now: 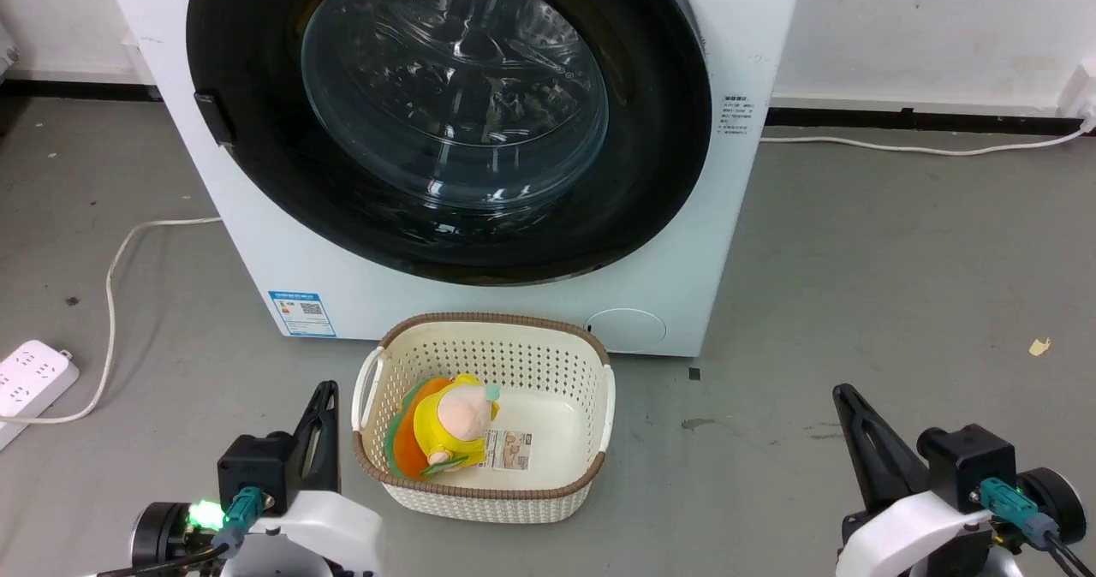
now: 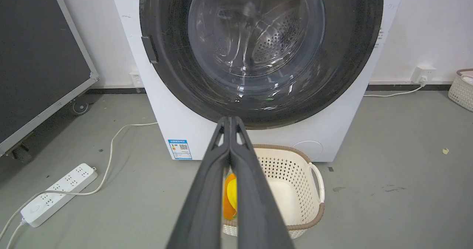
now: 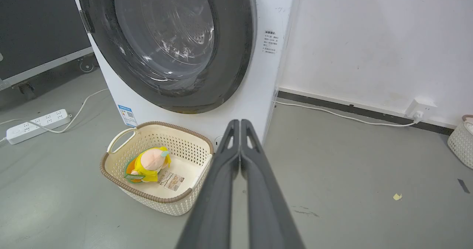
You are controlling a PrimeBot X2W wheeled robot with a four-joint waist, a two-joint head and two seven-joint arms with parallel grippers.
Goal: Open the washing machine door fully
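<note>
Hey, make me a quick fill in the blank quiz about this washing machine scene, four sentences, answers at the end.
1. The washing machine door is ____.
2. Its latch tab sits on the robot's ____ side.
3. The plush toy lies inside the ____.
4. The left gripper and right gripper are both ____.
Answers: closed; left; basket; shut.

Basket (image 1: 492,318) with plush toy (image 1: 449,427) sits on floor (image 1: 899,260) just in front of washer (image 1: 749,12), under washing machine door (image 1: 449,106): blocks low centre path. Latch tab (image 1: 214,119) on door's left edge has open air before it. Power strip (image 1: 30,378) and cable (image 1: 110,303) lie on left floor; right floor open.
</note>
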